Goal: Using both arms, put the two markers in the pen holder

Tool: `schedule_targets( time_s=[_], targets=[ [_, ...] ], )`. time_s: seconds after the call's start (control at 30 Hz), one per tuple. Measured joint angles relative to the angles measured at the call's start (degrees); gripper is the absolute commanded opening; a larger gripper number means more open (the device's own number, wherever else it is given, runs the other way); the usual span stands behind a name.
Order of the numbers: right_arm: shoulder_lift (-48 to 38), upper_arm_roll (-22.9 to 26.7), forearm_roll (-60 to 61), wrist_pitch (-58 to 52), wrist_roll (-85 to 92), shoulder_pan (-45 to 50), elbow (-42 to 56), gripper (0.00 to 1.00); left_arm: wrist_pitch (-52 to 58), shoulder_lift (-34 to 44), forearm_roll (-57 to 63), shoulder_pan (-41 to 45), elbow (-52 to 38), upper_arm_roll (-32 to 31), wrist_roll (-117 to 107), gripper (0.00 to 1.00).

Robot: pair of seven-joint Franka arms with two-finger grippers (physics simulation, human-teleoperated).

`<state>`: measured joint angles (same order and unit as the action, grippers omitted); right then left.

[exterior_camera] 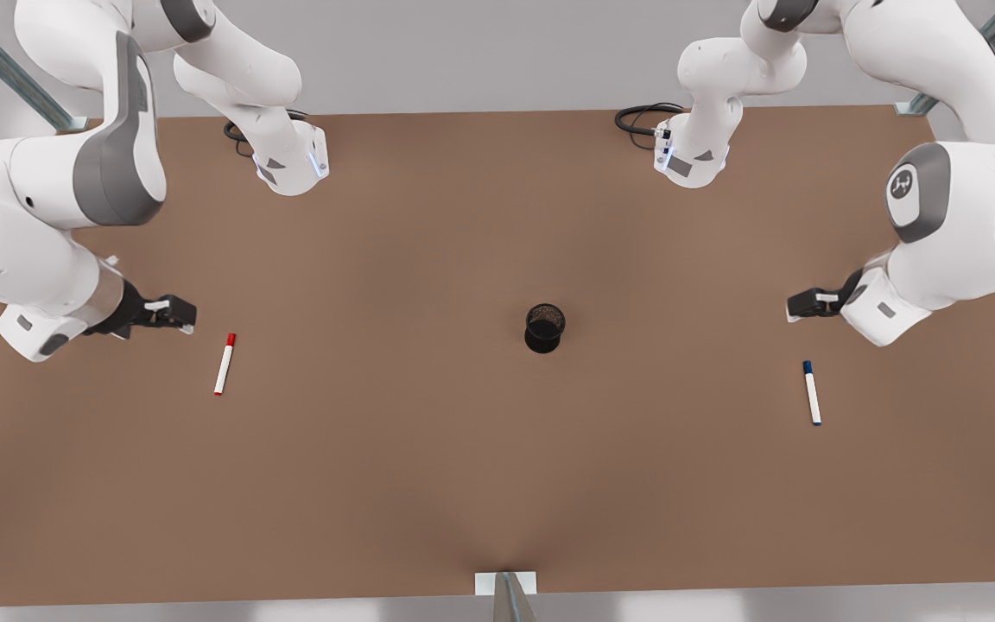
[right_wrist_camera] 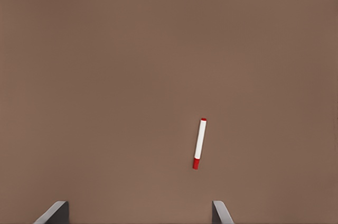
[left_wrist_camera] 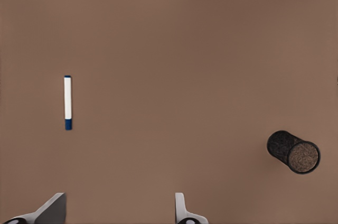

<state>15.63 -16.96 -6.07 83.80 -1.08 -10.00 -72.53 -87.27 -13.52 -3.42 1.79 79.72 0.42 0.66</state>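
Observation:
The red-capped marker (exterior_camera: 224,364) (right_wrist_camera: 199,143) lies flat on the brown table at the front view's left. My right gripper (exterior_camera: 186,315) (right_wrist_camera: 138,211) hovers open just beside and above it, holding nothing. Over at the front view's right rests the blue-capped marker (exterior_camera: 812,393) (left_wrist_camera: 67,102). My left gripper (exterior_camera: 795,307) (left_wrist_camera: 119,208) hangs open above the table a little behind that marker, its fingers empty. Upright near the table's middle stands the black mesh pen holder (exterior_camera: 544,327) (left_wrist_camera: 293,151), with nothing seen inside it.
The brown table (exterior_camera: 428,484) stretches wide between the markers and the holder. Both arm bases with black cables (exterior_camera: 640,117) stand along the back edge. A metal bracket (exterior_camera: 506,587) sits at the front edge.

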Motion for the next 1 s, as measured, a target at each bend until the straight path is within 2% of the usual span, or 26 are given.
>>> schedule_targets(
  time_s=[0.1, 0.2, 0.3, 0.43, 0.53, 0.73, 0.87, 0.97, 1.0],
  targets=[
    [0.3, 0.1, 0.0, 1.7, -0.1, 0.1, 0.0, 1.00, -4.1, -4.2, 0.1, -1.2, -0.1, 0.6, 0.1, 1.00],
    [0.6, 0.2, 0.8, 2.8, -0.3, 0.0, 0.0, 1.00, -10.8, -12.4, 0.0, -6.5, 1.5, 1.0, 0.4, 1.00],
    [4.2, 0.2, 1.2, 5.4, -0.4, -2.6, -1.2, 1.00, -18.9, -17.2, -0.1, -10.2, 4.8, 1.1, 1.6, 1.00],
    [7.1, 0.2, 1.2, 14.0, -0.4, -6.4, -12.6, 1.00, -28.5, -22.4, -0.1, -12.3, 6.1, 1.2, 3.1, 1.00],
    [10.3, 0.2, 1.2, 20.0, -0.4, -9.0, -15.8, 1.00, -35.9, -25.7, -0.1, -12.7, 7.0, 1.2, 4.1, 1.00],
    [10.3, -0.2, 0.4, 27.4, -1.0, -10.3, -24.2, 1.00, -45.6, -29.5, -0.2, -14.0, 8.4, 1.2, 6.1, 1.00],
    [10.1, -0.5, -0.7, 33.2, -1.9, -12.6, -32.5, 1.00, -48.5, -29.7, -0.2, -14.3, 10.7, 1.2, 8.1, 1.00],
    [11.5, -0.3, -1.1, 36.8, -2.5, -13.0, -34.8, 1.00, -49.7, -29.7, -0.1, -14.4, 12.1, 1.2, 9.6, 0.99],
    [12.7, -0.1, -1.2, 38.0, -2.7, -13.2, -35.0, 1.00, -50.0, -29.7, -0.1, -14.5, 12.4, 1.2, 10.1, 0.92]
  ],
)
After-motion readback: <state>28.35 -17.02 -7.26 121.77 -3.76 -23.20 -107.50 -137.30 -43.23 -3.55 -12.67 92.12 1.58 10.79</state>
